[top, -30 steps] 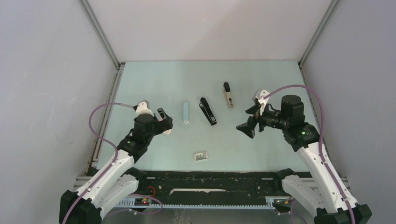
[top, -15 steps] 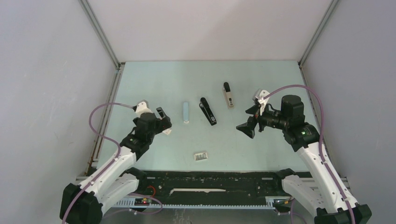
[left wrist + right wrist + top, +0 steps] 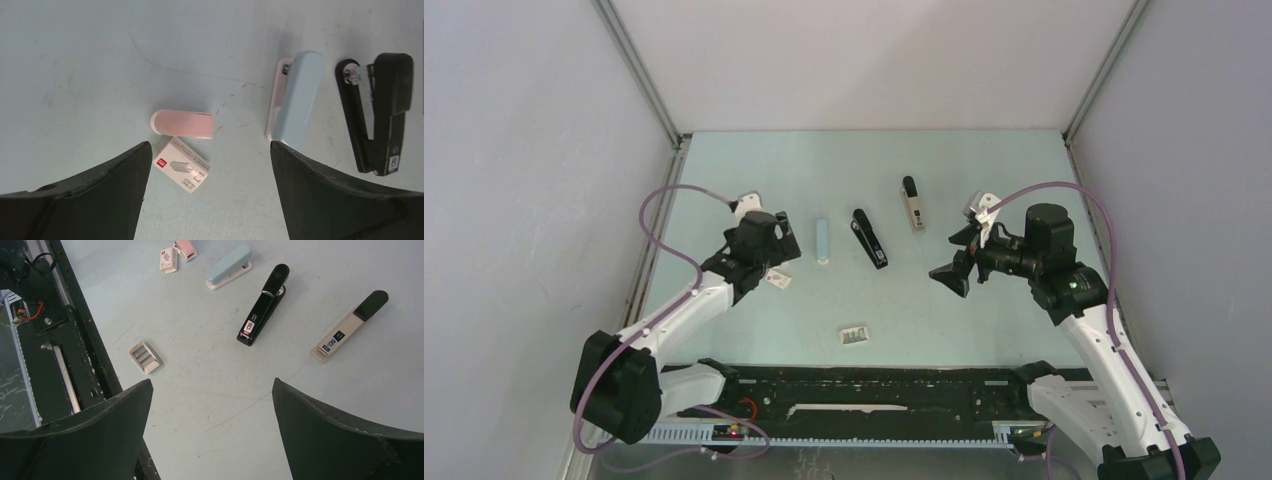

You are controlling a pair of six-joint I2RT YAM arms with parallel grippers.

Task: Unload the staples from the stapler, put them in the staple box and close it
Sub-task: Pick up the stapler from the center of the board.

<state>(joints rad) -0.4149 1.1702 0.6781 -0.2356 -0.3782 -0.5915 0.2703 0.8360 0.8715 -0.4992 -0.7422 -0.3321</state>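
Observation:
Three staplers lie across the middle of the table: a light blue one [image 3: 823, 240] [image 3: 295, 100], a black one [image 3: 869, 238] [image 3: 262, 305] and a beige one with a black end [image 3: 912, 203] [image 3: 350, 326]. A small pale tray [image 3: 854, 335] [image 3: 144, 357] holds a few grey strips that look like staples. My left gripper [image 3: 782, 255] [image 3: 209, 147] hangs open just left of the blue stapler, over a small pink stapler [image 3: 182, 124] and a white staple box [image 3: 181, 164]. My right gripper [image 3: 954, 255] [image 3: 212, 385] hovers open, right of the black stapler, holding nothing.
The black rail [image 3: 874, 385] with the arm bases runs along the near edge. Grey walls close in the light green table [image 3: 874, 160] on the left, right and back. The pink stapler and staple box sit close together left of the blue stapler.
My left arm has edged forward and down, ending above the pink stapler and staple box. Its jaws stay wide. The right arm has not moved.

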